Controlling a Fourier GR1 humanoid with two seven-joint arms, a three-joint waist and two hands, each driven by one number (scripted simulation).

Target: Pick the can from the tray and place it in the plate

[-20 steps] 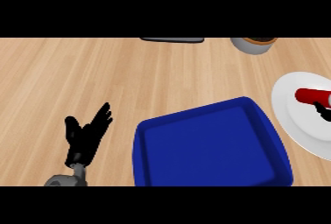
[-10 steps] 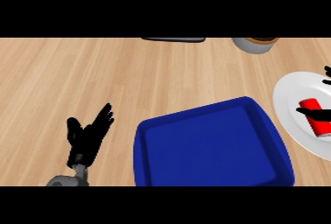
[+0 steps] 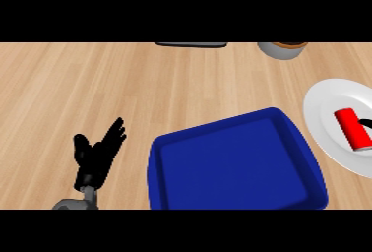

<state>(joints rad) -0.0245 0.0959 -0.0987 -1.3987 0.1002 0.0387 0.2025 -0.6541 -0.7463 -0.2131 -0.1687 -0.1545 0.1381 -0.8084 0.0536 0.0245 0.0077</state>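
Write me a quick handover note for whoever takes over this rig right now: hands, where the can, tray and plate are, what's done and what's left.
Left hand: open, fingers up, resting at lower left on the counter side, holding nothing.
Right hand: only a dark sliver shows at the right edge beside the can; its fingers cannot be judged.
Red can: lying on its side on the white plate, at the right.
Blue tray: holds nothing, centre bottom.
Done: can is out of the tray and on the plate.
Left: confirm the right hand is off the can.
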